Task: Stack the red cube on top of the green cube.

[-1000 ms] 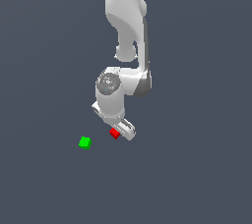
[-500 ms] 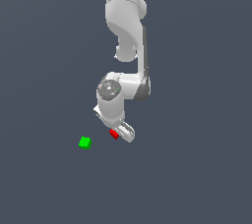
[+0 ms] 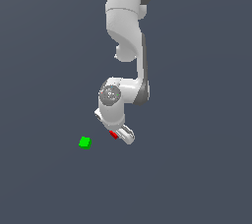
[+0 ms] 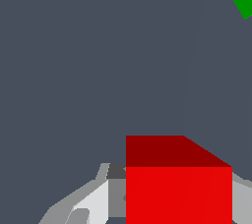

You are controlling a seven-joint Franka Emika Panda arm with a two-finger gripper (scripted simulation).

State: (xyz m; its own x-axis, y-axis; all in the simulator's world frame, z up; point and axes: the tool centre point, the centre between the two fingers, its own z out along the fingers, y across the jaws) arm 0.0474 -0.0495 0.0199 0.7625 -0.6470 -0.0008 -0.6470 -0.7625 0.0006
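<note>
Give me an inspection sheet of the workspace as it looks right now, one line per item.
Surface: plain dark grey floor, flat, unmarked.
Job's things: red cube sits between the jaws, mostly hidden by the hand in the exterior view; green cube lies apart on the floor, toward the exterior view's left of the hand, nothing on it.
Clutter: nothing seen.
Grippers: gripper low over the floor, jaws on either side of the red cube; firm clamping not certain.
Cables: nothing seen.
Surroundings: uniform grey backdrop, nothing else seen.
</note>
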